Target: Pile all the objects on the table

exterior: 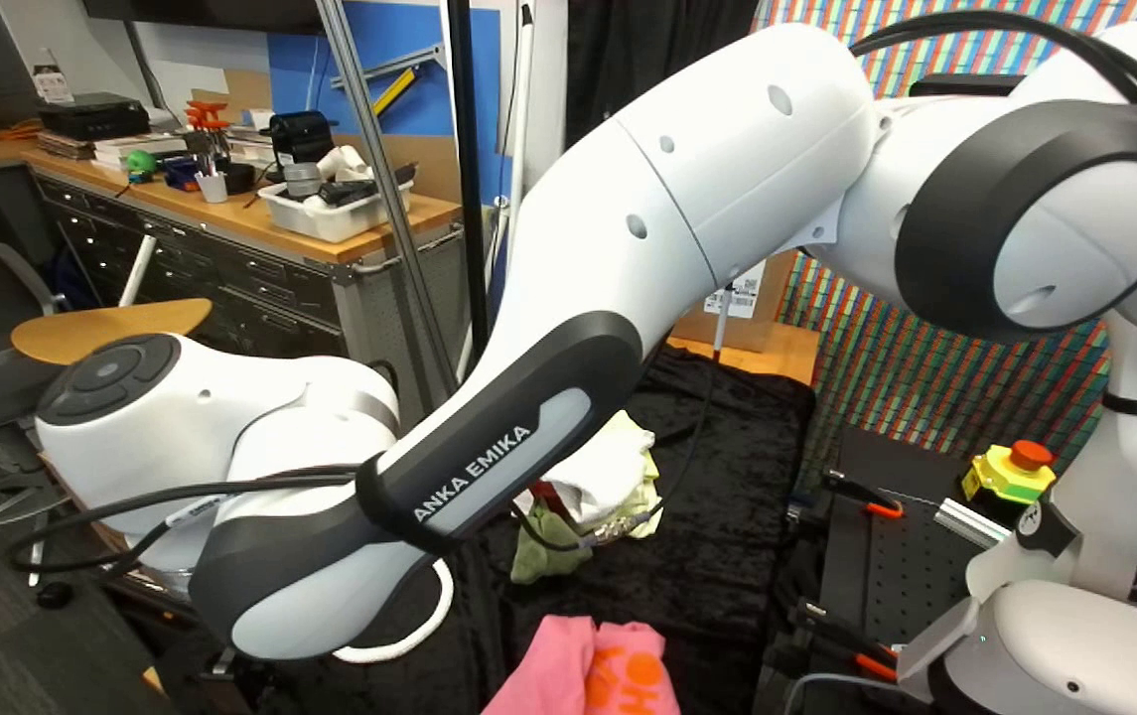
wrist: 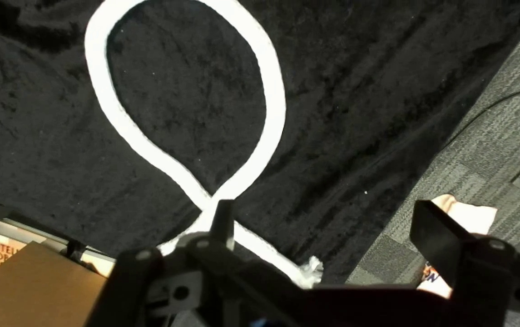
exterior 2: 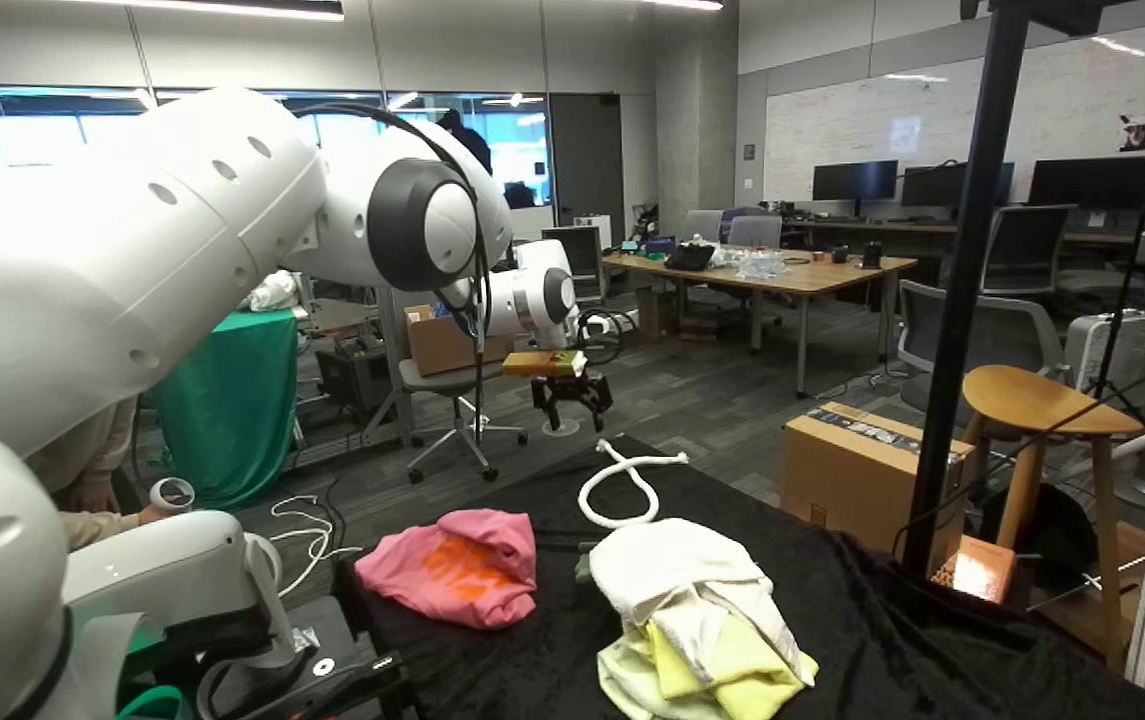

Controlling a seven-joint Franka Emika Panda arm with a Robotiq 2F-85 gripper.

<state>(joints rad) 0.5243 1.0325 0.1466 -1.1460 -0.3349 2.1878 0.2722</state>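
I have the gripper point(wrist: 323, 222) spread wide and empty above the white rope point(wrist: 276, 104), which lies looped near the far corner of the black-draped table point(exterior 2: 892, 620) in an exterior view. I judge it light, limp and hard to damage, so I'd pinch the crossing, catching both strands. The pink cloth point(exterior 2: 472, 575), near an edge, and heaped towels point(exterior 2: 677, 565) should bunch softly.
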